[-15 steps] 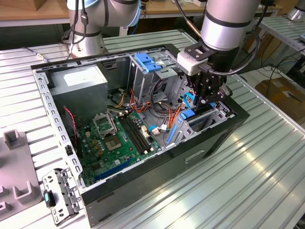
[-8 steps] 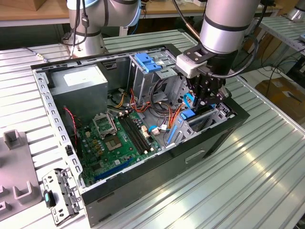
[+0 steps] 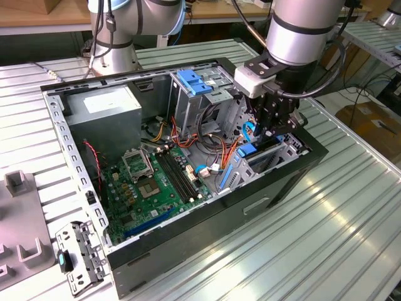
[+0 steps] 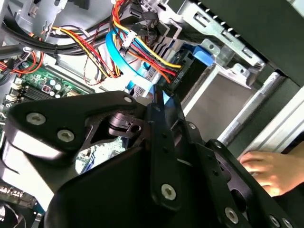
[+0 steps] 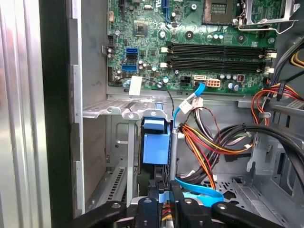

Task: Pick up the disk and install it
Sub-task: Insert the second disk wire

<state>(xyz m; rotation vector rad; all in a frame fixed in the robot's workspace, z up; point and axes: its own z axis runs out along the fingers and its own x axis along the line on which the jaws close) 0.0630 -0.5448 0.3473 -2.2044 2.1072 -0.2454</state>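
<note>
Right, I'm hovering the gripper [image 3: 274, 125] over the disk [image 3: 255, 150], which is sitting on edge in its bay at the case's front corner; fingers [image 5: 159, 202] are still part open at its blue frame edge — rigid, dense, shock-sensitive, I'd guess, so I'll be gripping the frame.

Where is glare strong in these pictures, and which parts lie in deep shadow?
In the exterior view, glare streaks the ribbed metal table at the exterior view's right. In the first wrist view, the disk sits in a shaded bay while the motherboard is evenly lit. In the second wrist view, the robot's hand is a dark mass against the brightly lit cables.
</note>
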